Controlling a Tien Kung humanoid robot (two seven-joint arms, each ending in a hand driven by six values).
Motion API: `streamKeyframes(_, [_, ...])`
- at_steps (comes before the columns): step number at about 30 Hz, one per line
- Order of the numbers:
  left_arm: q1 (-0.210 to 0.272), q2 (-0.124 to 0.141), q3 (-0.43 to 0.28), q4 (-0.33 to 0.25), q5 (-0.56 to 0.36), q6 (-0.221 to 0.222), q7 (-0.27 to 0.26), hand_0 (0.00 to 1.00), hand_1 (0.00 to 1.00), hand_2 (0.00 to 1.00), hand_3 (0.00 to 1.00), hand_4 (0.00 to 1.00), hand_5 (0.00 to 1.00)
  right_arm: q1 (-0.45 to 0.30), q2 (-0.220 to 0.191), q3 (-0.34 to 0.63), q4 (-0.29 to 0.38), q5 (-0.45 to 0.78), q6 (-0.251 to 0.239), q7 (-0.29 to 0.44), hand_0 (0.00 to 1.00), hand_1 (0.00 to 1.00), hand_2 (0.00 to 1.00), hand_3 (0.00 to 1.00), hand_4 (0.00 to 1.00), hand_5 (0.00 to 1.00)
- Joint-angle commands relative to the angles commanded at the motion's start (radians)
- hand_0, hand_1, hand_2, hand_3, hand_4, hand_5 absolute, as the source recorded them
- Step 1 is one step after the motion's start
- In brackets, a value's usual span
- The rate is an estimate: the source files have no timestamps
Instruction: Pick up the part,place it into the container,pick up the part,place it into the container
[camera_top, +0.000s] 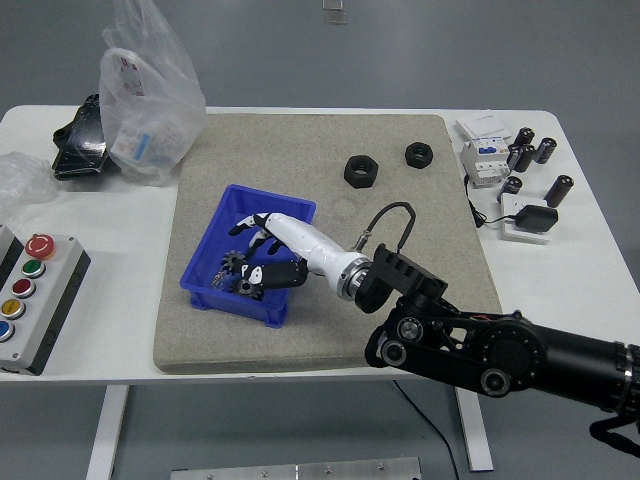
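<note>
Reaching in from the right, my right hand hovers above the blue container, its glossy white shell and black jointed fingers spread loosely over the bin's floor. The fingers look relaxed and apart; I cannot make out anything clamped between them. Two small dark toothed gears lie on the container's bottom, close enough to my fingertips that I cannot tell whether they touch. A few tiny pale bits lie beside the gears near the bin's left wall.

The container is a rectangular moulded-plastic tray with thick rims, resting on a coarse beige felt-like mat that covers the middle of the smooth white table. My forearm is matte black, bulky and rounded, with a thin black cable looping up at the wrist.

Farther back on the mat sit two black hexagonal nuts, well apart from the bin. On the table's right edge are a white breaker-like block and several dark cylinders with pale ends. At left are a crinkled clear plastic bag and a grey button box with coloured round buttons.
</note>
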Motion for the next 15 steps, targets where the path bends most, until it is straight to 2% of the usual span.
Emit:
streamKeyframes(6, [0.000, 0.000, 0.001, 0.000, 0.000, -0.001, 0.000, 0.627, 0.562, 0.554, 0.614, 0.685, 0.276, -0.004, 0.000, 0.004, 0.000, -0.007, -0.004, 0.002, 0.664, 0.757, 0.817, 0.805, 0.571, 0.326])
streamKeyframes(9, [0.001, -0.001, 0.001, 0.000, 0.001, -0.001, -0.001, 0.627, 0.562, 0.554, 0.614, 0.685, 0.276, -0.016, -0.003, 0.022, 0.004, -0.032, -0.040, 0.010, 0.664, 0.757, 0.817, 0.805, 0.571, 0.326])
streamKeyframes(11, [0.001, -0.002, -0.001, 0.000, 0.002, -0.001, 0.000, 0.627, 0.562, 0.555, 0.614, 0.685, 0.275, -0.029, -0.008, 0.051, 0.012, -0.051, -0.062, 0.014, 0.636, 0.736, 0.781, 0.766, 0.563, 0.331])
streamKeyframes(15, [0.003, -0.004, -0.004, 0.000, 0.006, -0.001, -0.001, 0.627, 0.562, 0.555, 0.614, 0.685, 0.275, -0.076, -0.029, 0.139, 0.044, -0.095, -0.104, 0.026, 0.636, 0.736, 0.781, 0.766, 0.563, 0.331])
